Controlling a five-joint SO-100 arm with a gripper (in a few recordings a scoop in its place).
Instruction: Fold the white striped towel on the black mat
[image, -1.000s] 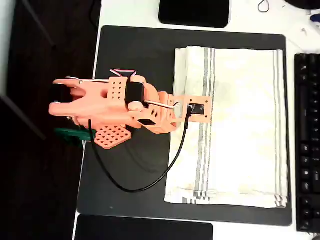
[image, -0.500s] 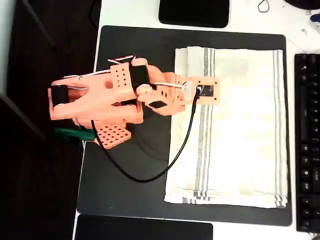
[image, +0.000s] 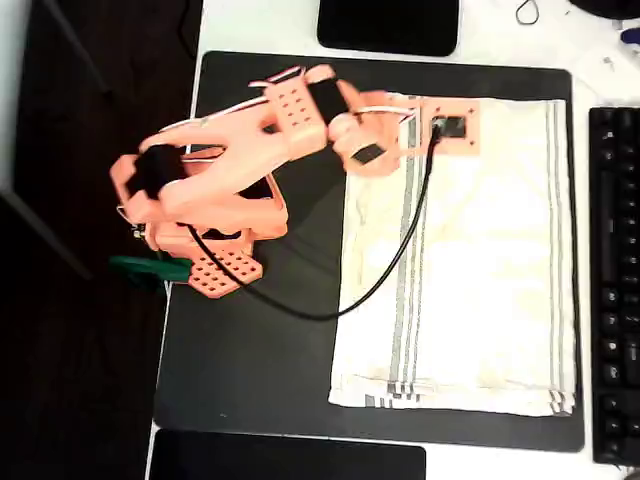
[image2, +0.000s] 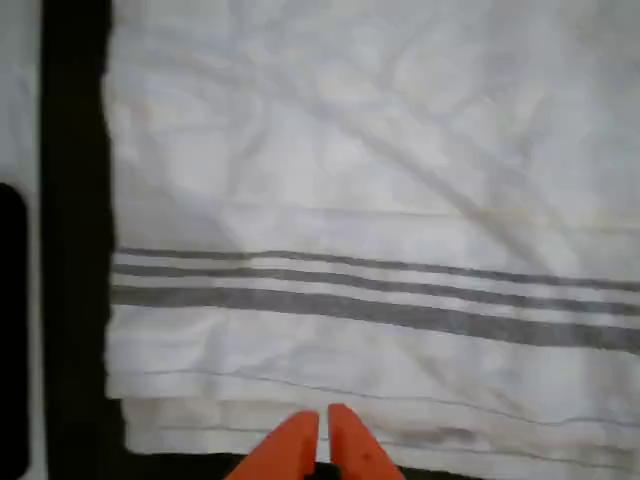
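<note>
Hovering over the white striped towel's (image: 480, 250) upper-left corner on the black mat (image: 250, 380), the gripper (image2: 322, 440) is pinched closed, holding nothing.

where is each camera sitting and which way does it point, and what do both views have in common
Overhead view: fixed above the table, looking straight down on the black mat and the white striped towel; the orange arm reaches over the towel's top left corner.
Wrist view: rides on the arm, looking down at the towel's edge; the gripper shows at the bottom, its tips close together with nothing between them.
Shared: the towel's grey stripes and the mat's edge.
</note>
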